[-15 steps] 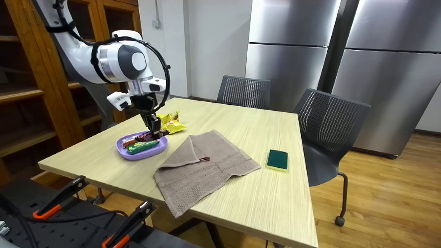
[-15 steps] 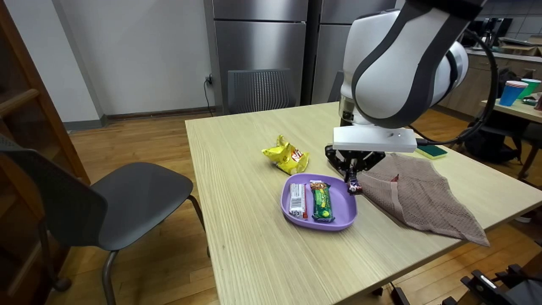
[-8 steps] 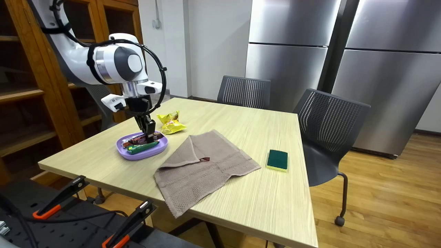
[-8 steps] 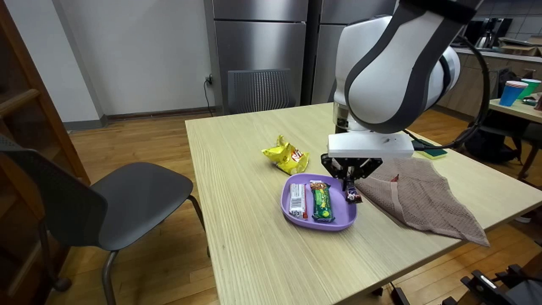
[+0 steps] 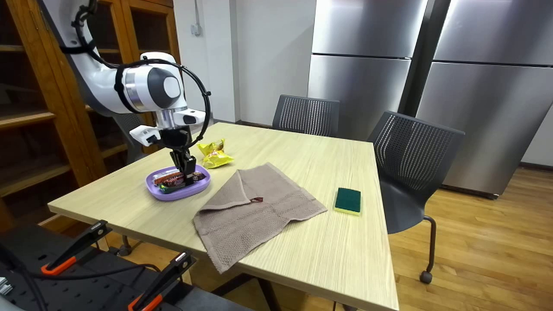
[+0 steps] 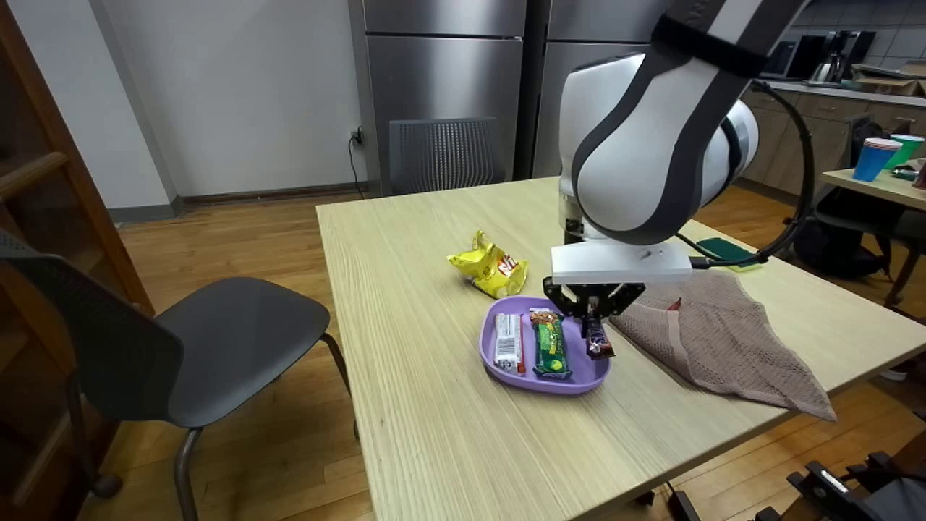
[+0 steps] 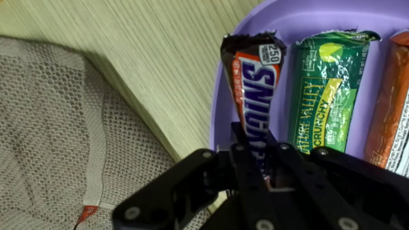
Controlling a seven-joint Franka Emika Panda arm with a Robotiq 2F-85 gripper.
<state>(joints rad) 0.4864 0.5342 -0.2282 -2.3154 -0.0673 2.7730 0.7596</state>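
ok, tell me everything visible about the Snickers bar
The Snickers bar has a dark brown, plastic-looking wrapper: blue lettering on a red-edged white label, a white 250 box near a crimped, jagged end. The fingers are shut on it, partly hiding the lettering in the wrist view, jagged end jutting past them. It's over the purple tray near the rim, apart from the green bar. Tray contact: can't tell.

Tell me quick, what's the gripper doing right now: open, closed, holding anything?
Gripper: closed, holding the Snickers bar over the purple tray.
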